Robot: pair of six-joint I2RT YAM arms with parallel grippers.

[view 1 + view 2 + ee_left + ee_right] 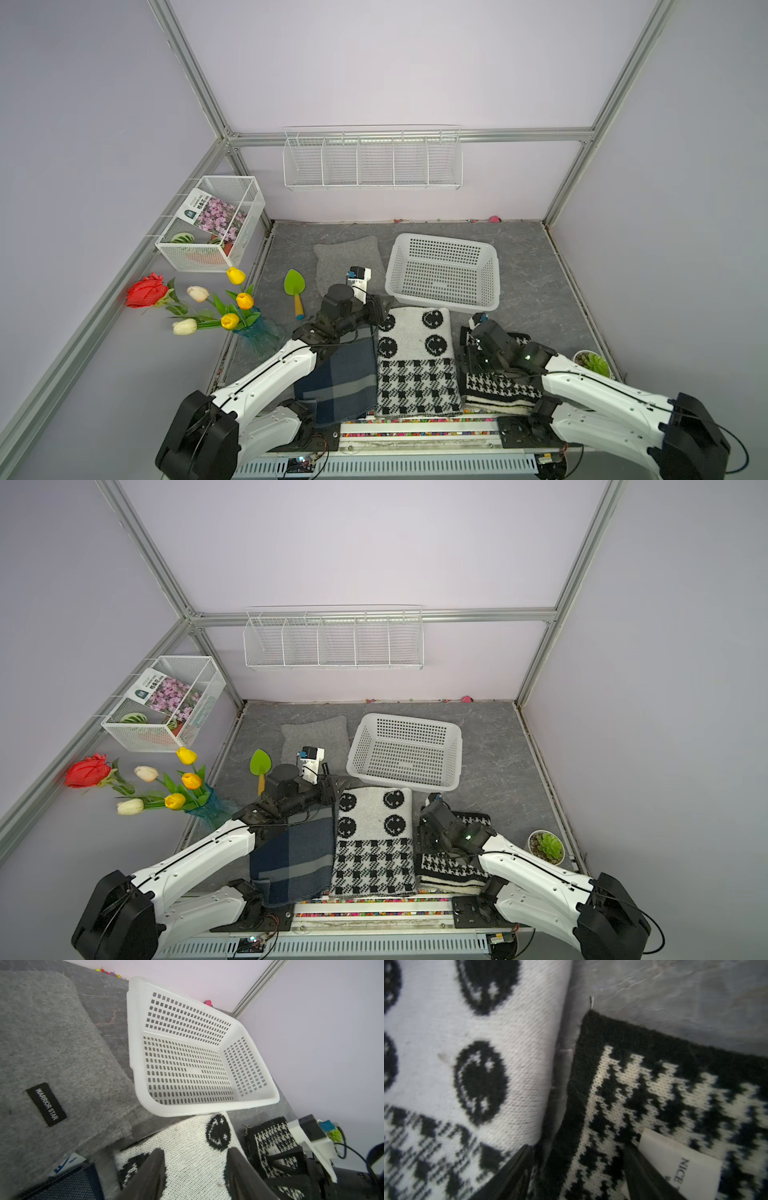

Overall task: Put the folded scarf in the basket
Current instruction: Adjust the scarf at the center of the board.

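1. We see the folded smiley-face scarf (pixel 415 345), a white knit with black faces and a checked near half. It lies flat on the grey table (pixel 536 282), outside the basket.
2. The white perforated basket (pixel 445 237) stands upright directly behind the scarf. In the left wrist view its near rim meets the scarf's far edge.
3. The left gripper (pixel 195 1152) is at the scarf's far left corner, jaws apart, with flat knit showing between them. It clamps nothing. The tips do not touch the fabric.
4. The right gripper (pixel 579 1157) is low at the scarf's right side, also spread wide. One finger sits at the smiley-face scarf's edge, the other over the neighbouring houndstooth scarf (pixel 494 388) near its white label. Nothing is pinched.
5. A navy plaid scarf (pixel 349 374) lies against the smiley-face scarf's left edge. The houndstooth scarf lies just beside its right edge, with a thin strip of table between.
6. A grey scarf (pixel 345 253) labelled "WARRIOR STAR" lies left of the basket, and a green trowel (pixel 294 282) lies further left.
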